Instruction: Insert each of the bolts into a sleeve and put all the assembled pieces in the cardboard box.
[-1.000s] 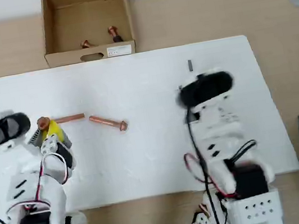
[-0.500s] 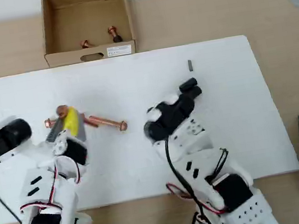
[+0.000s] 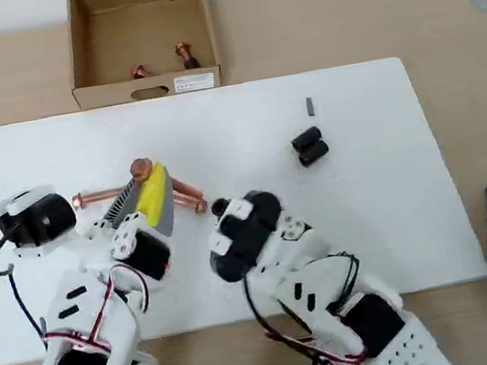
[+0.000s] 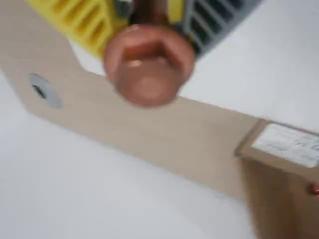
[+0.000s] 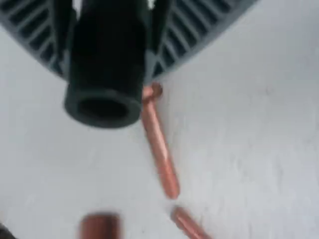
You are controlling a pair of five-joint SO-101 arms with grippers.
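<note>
The left gripper [image 4: 149, 12] is pinched shut on a copper bolt [image 4: 148, 64], whose round head pokes out in front. The right gripper [image 5: 107, 45] is squeezed tight on a black sleeve [image 5: 104, 84] with its hole facing out, close to two loose bolts [image 3: 188, 194] on the white mat [image 3: 379, 217]. The step in hand looks like pushing this bolt into this sleeve, so next the arms must line the bolt's thin end up with the hole. Two more sleeves [image 3: 309, 146] lie well apart from them, and the cardboard box [image 3: 100, 94] holds two finished pieces [image 3: 184, 55].
</note>
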